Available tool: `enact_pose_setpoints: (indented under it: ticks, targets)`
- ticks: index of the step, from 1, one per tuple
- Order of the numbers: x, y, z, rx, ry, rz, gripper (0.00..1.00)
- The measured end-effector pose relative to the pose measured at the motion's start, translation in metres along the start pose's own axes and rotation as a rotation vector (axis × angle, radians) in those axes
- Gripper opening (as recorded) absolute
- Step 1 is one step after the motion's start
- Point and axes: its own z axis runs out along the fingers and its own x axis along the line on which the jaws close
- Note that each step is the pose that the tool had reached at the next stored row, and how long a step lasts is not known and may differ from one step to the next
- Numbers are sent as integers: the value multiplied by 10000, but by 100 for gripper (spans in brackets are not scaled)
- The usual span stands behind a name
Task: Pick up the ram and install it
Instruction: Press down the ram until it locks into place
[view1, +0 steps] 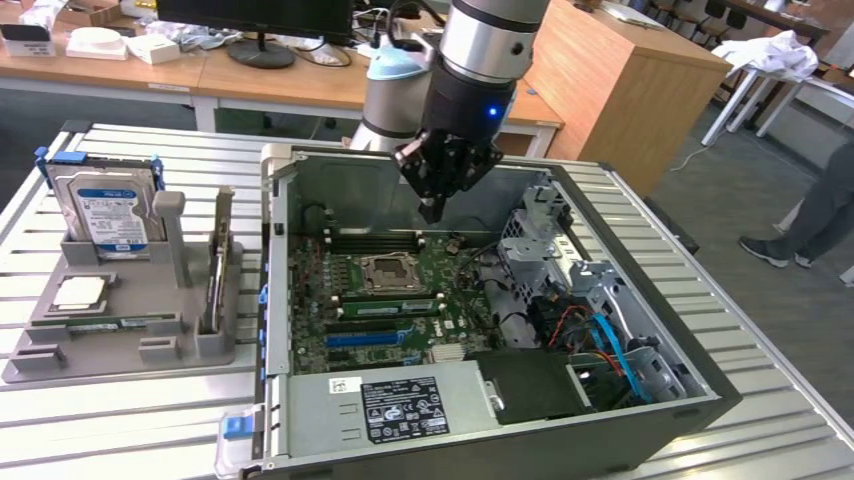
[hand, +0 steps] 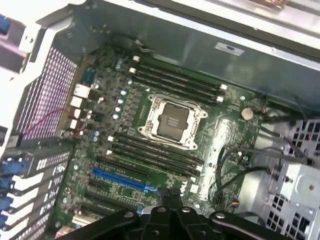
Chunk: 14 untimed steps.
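Observation:
My gripper (view1: 430, 208) hangs inside the open computer case (view1: 694, 385), high above the motherboard (view1: 400, 300). Its fingers are shut together with nothing between them. In the wrist view the shut gripper (hand: 170, 194) points down over the board, near the blue slot (hand: 122, 179). The memory slots (hand: 150, 155) on the far side of the processor socket (hand: 172, 120) look unfilled. The ram (view1: 118, 322), a thin green stick, lies flat on the grey holder (view1: 80, 365) at the exterior view's left, far from my gripper.
On the grey holder stand a hard drive (view1: 107, 215) with a blue-and-white label, a square silver chip (view1: 78, 292) and a thin upright card (view1: 216, 265). A drive cage (view1: 554, 235) and cables (view1: 607, 330) crowd the case's right side. A person's legs (view1: 807, 215) stand at the far right.

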Motion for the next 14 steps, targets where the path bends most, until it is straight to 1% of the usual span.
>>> enact_pose_setpoints:
  ticks: [14]
  targets:
    - [1,0,2,5,-91,2197,10]
